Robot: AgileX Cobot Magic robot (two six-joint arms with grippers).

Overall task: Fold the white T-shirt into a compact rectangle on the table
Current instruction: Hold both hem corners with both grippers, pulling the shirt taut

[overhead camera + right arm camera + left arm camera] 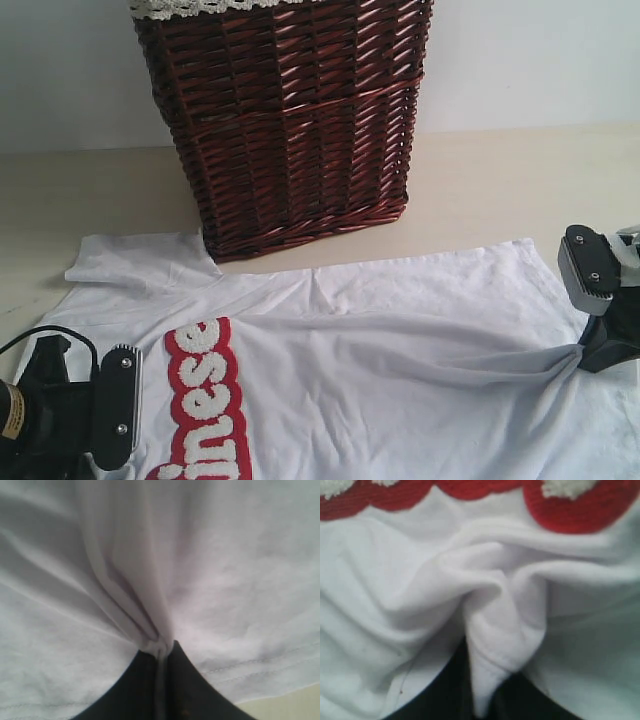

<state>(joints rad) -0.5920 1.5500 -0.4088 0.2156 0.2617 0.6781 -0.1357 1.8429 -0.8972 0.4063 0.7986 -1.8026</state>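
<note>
left gripper [481,692] closed on a bunch of white T-shirt [400,380] near red letter patch [205,400]; right gripper [161,680] closed on gathered fabric by hem [260,667]; rest on table [500,190].

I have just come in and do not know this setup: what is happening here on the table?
A two-armed robot is handling a white T-shirt that lies spread on the table, in front of a wicker basket. The left arm has its jaws shut on a pinch of cloth near the red lettering. The right arm has its jaws shut on cloth at the opposite side, where a taut ridge runs from the grip. No fold is made yet.
</note>
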